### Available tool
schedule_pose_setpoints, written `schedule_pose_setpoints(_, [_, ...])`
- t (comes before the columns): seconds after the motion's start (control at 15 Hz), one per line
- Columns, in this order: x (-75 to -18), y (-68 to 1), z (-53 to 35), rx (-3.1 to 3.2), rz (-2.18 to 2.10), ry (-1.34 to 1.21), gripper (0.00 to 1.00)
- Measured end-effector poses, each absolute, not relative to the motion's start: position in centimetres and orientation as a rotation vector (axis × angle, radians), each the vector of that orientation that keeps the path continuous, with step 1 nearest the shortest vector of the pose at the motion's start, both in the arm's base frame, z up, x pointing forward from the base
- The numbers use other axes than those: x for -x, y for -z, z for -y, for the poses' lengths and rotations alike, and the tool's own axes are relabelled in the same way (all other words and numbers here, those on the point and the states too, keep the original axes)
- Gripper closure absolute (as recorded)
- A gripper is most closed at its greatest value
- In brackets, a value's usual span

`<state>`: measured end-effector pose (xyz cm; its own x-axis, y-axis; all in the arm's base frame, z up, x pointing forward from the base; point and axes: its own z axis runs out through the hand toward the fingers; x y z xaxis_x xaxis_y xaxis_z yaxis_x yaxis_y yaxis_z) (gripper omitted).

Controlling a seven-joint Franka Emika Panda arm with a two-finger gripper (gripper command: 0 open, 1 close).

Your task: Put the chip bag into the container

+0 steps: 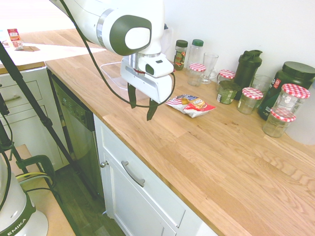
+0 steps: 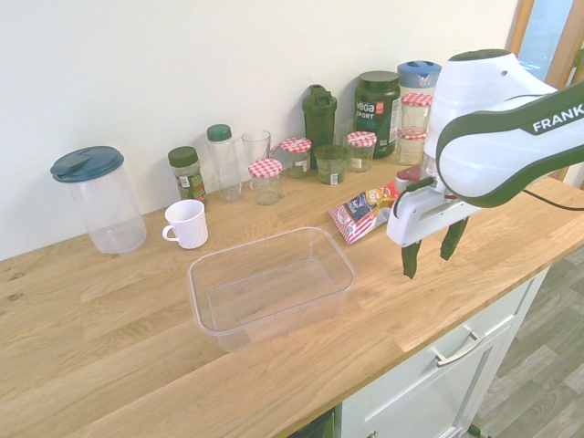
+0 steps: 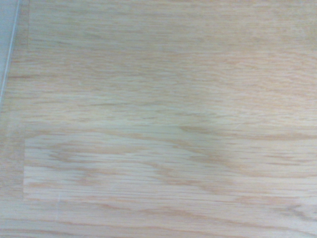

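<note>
A long wooden countertop (image 2: pixel 109 301) runs over white cabinets (image 1: pixel 142 196) and carries everything here; the wrist view shows only its bare grain. The white arm (image 2: pixel 497 128) reaches over the counter's front part, near the edge. The container (image 2: pixel 271 285), a clear shallow tub, sits empty on the counter between the arm and a white mug (image 2: pixel 187 224). Beside the mug stands a tall clear pitcher with a dark blue lid (image 2: pixel 96 196). Along the wall stand bottles and jars (several with red-checked lids), among them a dark green shaker bottle (image 2: pixel 319 119) and a dark tub with a black lid (image 2: pixel 377 111).

The gripper (image 2: pixel 429 254) hangs above the wood with its two dark fingers spread apart and nothing between them, not touching the surface.

The chip bag (image 2: pixel 363 213) lies flat on the counter just beside the gripper, on the wall side of it, and near the container's right end without touching it. In the first exterior view the bag (image 1: pixel 190 104) shows its red, blue and orange print, well clear of the jars (image 1: pixel 252 100) behind it.
</note>
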<state>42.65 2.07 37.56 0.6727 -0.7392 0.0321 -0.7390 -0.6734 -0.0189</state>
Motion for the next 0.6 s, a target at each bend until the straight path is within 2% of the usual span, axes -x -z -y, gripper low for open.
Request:
schedule_pose_setpoints(0.27, [-43.4,-38.8,-2.2,2.889,-1.254,0.097,0.0])
schedule_pose_setpoints(0.6, [-45.8,-43.1,-1.3,3.034,-1.243,0.309,0.0])
